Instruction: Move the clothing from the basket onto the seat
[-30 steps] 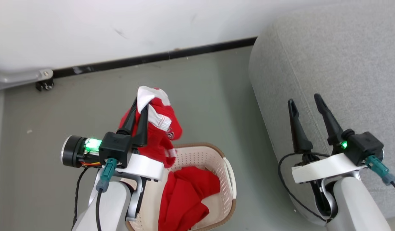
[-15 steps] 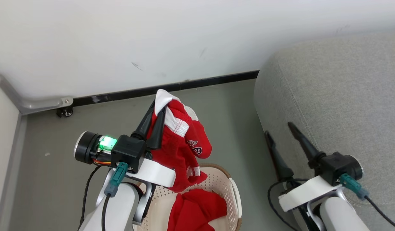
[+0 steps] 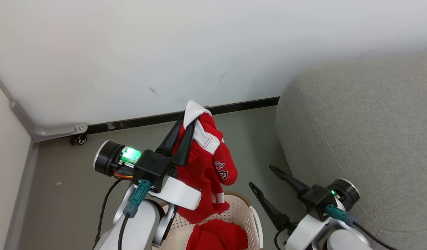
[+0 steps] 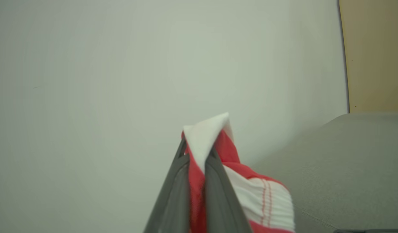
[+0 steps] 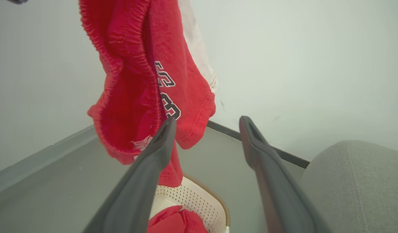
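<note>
With the seat (image 3: 366,114) on my right and the basket (image 3: 246,205) below holding the plain red garment (image 3: 218,238), I hoist the white-banded garment (image 3: 210,163) to clear the rim, left jaws clamped on its white edge, right jaws spread, empty.

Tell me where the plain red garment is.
The plain red garment lies in the basket, bottom centre of the head view, under the lettered garment in the left hand.

A white, faintly scuffed wall (image 3: 199,45) is seen above a black skirting strip (image 3: 137,121). Below the strip, a grey-green floor (image 3: 60,201) is spread. A grey metal bracket (image 3: 57,131) is fixed at the strip's left end.
</note>
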`<state>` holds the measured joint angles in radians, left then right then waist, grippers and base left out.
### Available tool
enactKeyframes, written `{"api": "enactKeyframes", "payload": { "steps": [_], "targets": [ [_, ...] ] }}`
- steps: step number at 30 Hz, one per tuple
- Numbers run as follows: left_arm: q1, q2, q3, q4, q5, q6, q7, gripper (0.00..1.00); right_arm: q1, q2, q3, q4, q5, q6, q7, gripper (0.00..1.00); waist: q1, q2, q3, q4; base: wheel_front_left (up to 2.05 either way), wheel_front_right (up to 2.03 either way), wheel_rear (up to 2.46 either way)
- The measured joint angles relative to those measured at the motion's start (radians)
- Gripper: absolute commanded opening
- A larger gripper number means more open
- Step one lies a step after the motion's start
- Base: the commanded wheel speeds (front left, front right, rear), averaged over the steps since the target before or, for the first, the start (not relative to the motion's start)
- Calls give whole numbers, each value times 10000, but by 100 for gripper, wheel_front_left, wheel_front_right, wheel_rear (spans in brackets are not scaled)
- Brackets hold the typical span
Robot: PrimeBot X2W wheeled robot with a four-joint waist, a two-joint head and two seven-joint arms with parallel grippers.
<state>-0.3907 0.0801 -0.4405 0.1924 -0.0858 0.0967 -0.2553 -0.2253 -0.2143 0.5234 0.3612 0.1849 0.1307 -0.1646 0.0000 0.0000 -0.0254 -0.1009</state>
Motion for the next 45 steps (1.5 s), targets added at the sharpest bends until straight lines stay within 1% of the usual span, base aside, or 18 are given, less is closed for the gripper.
{"api": "enactKeyframes", "payload": {
  "steps": [4,6,11,18,24,29,34,35,38,39,40,42,45],
  "targets": [
    [-4,-77,-115,-21,0,-21,0,0,-443,-322,437,4,8,0,161,100,0,0,-119,-17,0,0,0],
    [-9,-128,-221,-58,-2,-104,0,0,-595,-403,600,4,21,0,176,100,0,0,-148,-14,0,0,0],
    [-45,-190,-487,-194,-2,-192,-2,0,-944,-435,1108,40,115,0,255,100,0,0,-182,29,0,0,0],
    [-103,-221,-842,-261,-15,-360,-2,0,-1340,-430,1647,405,291,0,328,100,0,0,-214,128,0,0,0],
    [-255,-249,-1072,-336,-79,-426,0,0,-1763,-332,2006,736,276,0,326,100,0,0,-235,247,0,0,0],
    [-255,-251,-1264,-347,-176,-474,4,0,-1966,-6,2171,1078,272,0,314,100,0,0,-249,363,0,0,0],
    [-256,-270,-1423,-470,-445,-625,40,0,-2197,159,2291,1522,92,0,215,100,0,0,-254,484,0,0,0],
    [-256,-280,-1488,-495,-571,-629,56,0,-2322,247,2286,1632,6,0,67,53,0,0,-251,530,0,0,0],
    [-256,-284,-1503,-499,-786,-629,125,0,-2504,324,2320,1685,-21,0,-102,30,0,0,-234,590,0,0,0],
    [-256,-284,-1499,-495,-805,-629,146,0,-2533,347,2307,1712,-21,0,-144,20,0,0,-225,608,0,0,0],
    [-256,-284,-1484,-487,-865,-629,153,0,-2534,374,2303,1762,-21,0,-205,20,0,0,-214,622,0,0,0],
    [-256,-288,-1406,-416,-947,-625,174,0,-2532,414,2313,1868,-19,0,-234,0,0,0,-186,639,0,0,0],
    [-255,-290,-1149,-176,-955,-554,176,0,-2529,397,2314,1965,29,0,-303,0,0,0,-147,623,0,0,0]
  ]
}}
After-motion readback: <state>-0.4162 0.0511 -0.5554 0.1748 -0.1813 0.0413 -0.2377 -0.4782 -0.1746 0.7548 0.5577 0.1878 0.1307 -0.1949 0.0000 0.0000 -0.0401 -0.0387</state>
